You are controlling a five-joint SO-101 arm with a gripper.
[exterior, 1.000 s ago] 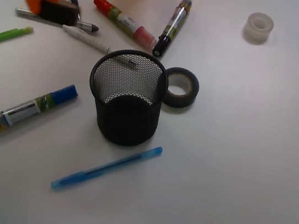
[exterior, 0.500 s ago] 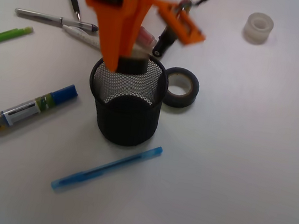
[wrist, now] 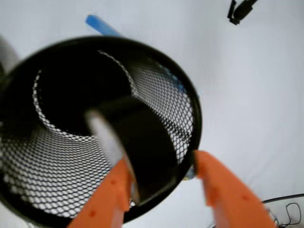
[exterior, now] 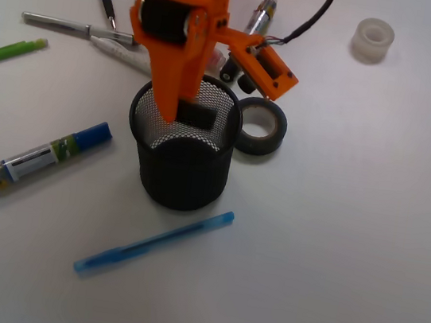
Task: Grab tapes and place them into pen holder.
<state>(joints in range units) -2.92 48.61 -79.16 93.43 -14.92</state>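
**Dark roll poised over the cup mouth**

Nearest to us in the front view lies a blue pen (exterior: 153, 242), and to its left a blue-capped marker (exterior: 42, 156); neither belongs to the job. Just behind them stands the pen holder (exterior: 177, 174), upright on the white table (exterior: 347, 252).

Our gripper (exterior: 193, 112) reaches down into the holder's mouth from above. In the wrist view the two orange fingers (wrist: 109, 197) sit on either side of a dark tape roll (wrist: 142, 147), and they stand open around it, with a clear gap between the roll and the right finger. The roll hangs on edge, its flat faces toward the fingers, directly above the mesh interior and inside the rim's outline. That is the relation that matters: the cup's hollow lies straight below the roll, so letting go should drop it in without any sideways shift.

Touching the holder's right side, a second dark roll (exterior: 261, 125) lies flat on the table. Farther back, well apart at the upper right, sits the whitish roll (exterior: 373, 39). Both remain to be collected.
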